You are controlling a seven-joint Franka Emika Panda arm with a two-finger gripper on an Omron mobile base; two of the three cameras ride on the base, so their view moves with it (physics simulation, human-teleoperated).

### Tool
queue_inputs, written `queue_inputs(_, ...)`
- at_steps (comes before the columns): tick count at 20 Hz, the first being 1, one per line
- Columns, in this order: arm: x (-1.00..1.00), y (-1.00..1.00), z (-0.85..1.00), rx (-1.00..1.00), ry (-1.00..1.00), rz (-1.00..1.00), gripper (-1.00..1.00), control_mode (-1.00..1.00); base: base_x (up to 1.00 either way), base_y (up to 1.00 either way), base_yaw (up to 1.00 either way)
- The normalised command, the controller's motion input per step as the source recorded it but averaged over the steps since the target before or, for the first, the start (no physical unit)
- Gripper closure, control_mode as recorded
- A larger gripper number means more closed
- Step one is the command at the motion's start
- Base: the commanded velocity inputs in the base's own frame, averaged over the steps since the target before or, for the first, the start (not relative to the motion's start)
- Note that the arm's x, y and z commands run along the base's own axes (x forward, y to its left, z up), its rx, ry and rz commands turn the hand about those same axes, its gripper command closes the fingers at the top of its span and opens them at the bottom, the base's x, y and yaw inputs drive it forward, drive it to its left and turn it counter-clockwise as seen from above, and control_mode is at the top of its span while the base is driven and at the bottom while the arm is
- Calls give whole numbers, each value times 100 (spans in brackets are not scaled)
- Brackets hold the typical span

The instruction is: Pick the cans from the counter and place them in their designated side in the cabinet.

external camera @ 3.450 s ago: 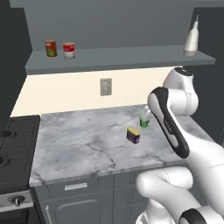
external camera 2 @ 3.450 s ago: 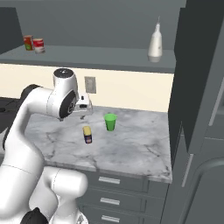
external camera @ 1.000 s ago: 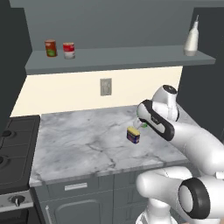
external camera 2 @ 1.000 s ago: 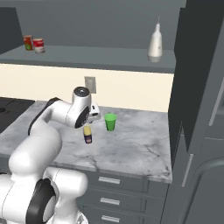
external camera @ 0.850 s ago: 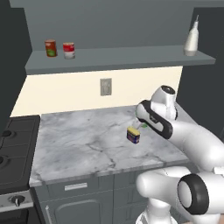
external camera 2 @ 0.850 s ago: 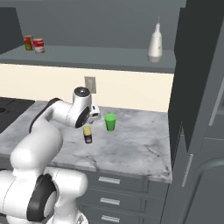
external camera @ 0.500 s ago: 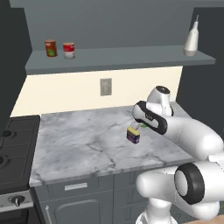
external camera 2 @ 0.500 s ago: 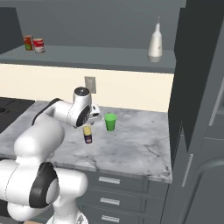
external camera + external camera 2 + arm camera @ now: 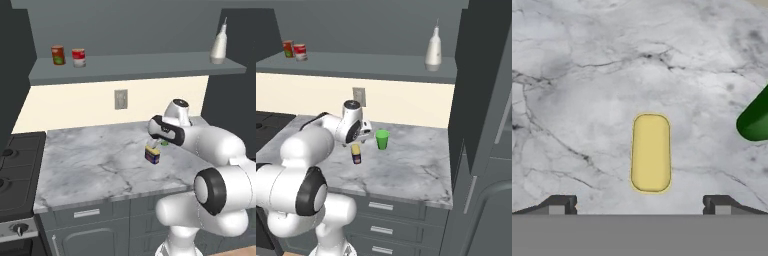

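One blue can on marble counter | hand wide above it

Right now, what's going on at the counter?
The gripper hovers open directly over the blue can with the yellow top on the marble counter, fingertips either side, not yet gripping. The green cup stands just beyond. The red-and-white can already sits on the cabinet shelf.

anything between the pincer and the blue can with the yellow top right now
Nothing: in the hand view the open pincer looks straight down at the blue can, with bare marble counter around it and the green cup off aside.
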Motion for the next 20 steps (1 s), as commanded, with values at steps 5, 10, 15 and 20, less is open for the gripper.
queue_inputs(5, 20, 0, -21, 0, 1, 0, -100, -100, 0, 0, 0)
queue_inputs(10, 14, 0, -16, 0, 0, 0, -100, -100, 0, 0, 0)
queue_inputs(15, 8, 0, -16, 0, 0, 0, -100, -100, 0, 0, 0)
queue_inputs(20, 0, 7, -19, 0, 0, 0, -100, -100, 0, 0, 0)
